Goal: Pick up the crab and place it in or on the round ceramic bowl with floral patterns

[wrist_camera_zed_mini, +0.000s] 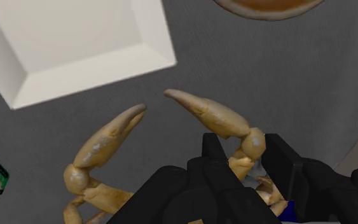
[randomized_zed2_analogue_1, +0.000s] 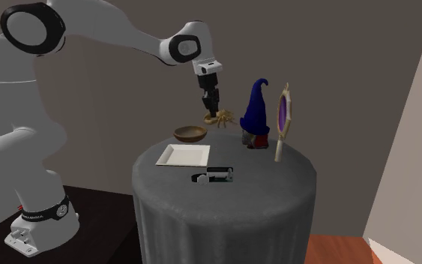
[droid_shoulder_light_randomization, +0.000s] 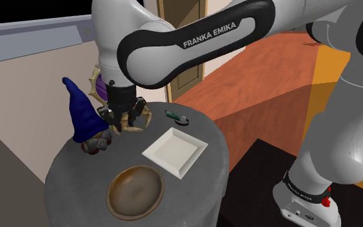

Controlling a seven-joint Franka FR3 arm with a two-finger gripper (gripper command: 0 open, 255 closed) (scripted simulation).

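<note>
My black gripper is shut on the tan crab, holding it a little above the grey round table, between the gnome and the white plate. In the second exterior view the crab hangs under the gripper, to the right of the bowl and higher than it. The wrist view has the crab's two claws spread forward from the gripper, whose fingers clasp its body. The round brown bowl sits at the table's near edge, and I see no pattern on it; its rim lies beyond the claws.
A white square plate lies beside the bowl. A gnome with a blue hat stands just on the shoulder view's left of the gripper, a purple standing mirror behind it. A small black and green object lies at the far side.
</note>
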